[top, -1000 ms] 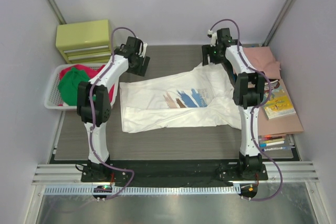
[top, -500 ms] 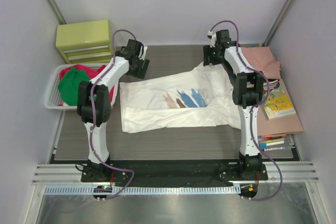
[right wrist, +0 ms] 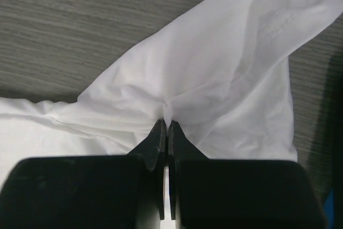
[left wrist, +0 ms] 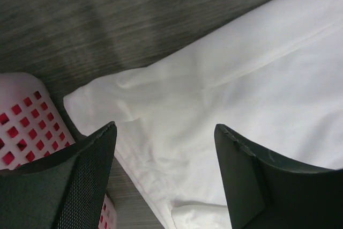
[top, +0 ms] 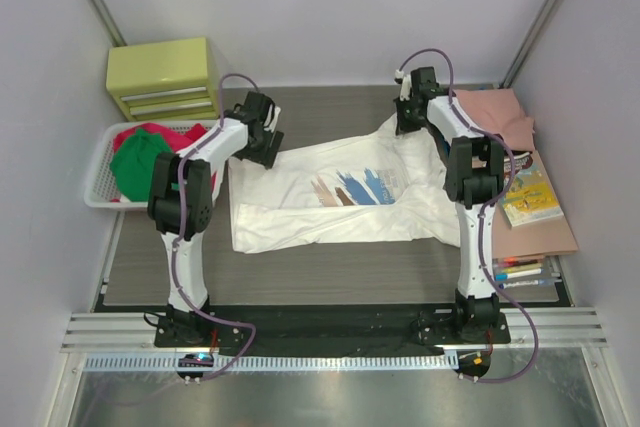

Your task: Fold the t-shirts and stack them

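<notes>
A white t-shirt [top: 330,197] with a blue, brown and pink brush-stroke print lies spread on the table's middle. My right gripper [right wrist: 167,122] is shut on a pinch of its white cloth [right wrist: 214,79] at the far right corner, seen from above too [top: 406,125]. My left gripper [left wrist: 165,128] hangs open just above the shirt's far left corner [left wrist: 177,111], seen from above at the shirt's edge [top: 262,147]; nothing is between its fingers. Red and green t-shirts [top: 140,157] lie in the basket [top: 100,192]. A salmon-pink t-shirt [top: 495,112] lies at the far right.
A yellow-green drawer box [top: 162,77] stands at the back left. On the right lie a brown board [top: 540,237], a thin book [top: 530,197] and several markers [top: 520,272]. The basket's slotted wall [left wrist: 21,116] is close to my left fingers.
The right gripper closed on the shirt's far right corner, bunching the cloth. The left gripper came down and nearer, onto the shirt's far left corner, still open.
</notes>
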Robot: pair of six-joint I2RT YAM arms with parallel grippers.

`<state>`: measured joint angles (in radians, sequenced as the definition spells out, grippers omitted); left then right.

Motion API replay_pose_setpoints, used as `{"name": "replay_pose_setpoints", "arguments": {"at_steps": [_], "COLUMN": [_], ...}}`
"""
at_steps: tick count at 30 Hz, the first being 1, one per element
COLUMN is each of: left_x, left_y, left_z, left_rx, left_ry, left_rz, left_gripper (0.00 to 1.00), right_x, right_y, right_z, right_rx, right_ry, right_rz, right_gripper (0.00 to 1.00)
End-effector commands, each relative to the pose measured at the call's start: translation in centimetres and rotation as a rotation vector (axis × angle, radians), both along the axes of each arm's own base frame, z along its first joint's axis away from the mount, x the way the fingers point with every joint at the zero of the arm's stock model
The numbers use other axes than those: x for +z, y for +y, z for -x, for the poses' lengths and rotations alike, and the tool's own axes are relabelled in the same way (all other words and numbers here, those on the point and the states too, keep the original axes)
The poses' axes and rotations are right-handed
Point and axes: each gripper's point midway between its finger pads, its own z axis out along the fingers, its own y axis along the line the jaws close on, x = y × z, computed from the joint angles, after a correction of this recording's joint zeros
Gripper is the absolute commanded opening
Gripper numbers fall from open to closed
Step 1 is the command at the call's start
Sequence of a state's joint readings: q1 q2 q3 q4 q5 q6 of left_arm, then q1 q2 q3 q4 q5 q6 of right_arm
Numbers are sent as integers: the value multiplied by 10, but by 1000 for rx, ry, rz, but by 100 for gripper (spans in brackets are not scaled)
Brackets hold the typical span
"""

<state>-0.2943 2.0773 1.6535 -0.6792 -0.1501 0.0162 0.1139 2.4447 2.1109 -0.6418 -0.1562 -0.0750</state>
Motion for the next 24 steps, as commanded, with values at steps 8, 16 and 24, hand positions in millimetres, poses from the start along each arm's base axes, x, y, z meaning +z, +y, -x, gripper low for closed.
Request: {"name": "replay_pose_setpoints", "arguments": {"at_steps": [8,16,24], "left_x": [33,17,-2], "left_y": [43,31,48], "left_z": [-10,-23,-25], "left_rx": [210,158,219], "left_ry": [-144,-163,-139], "left_rz": [-170,-141,-375], "left_gripper": [75,56,9], "right_x": [46,39,35], "right_y": [3,2,1], "right_z": [8,11,11], "right_rx": [40,54,59], "right_ry": [-83,-71,-66], "right_rz": [-11,-3,1], "right_gripper": [1,1,1]}}
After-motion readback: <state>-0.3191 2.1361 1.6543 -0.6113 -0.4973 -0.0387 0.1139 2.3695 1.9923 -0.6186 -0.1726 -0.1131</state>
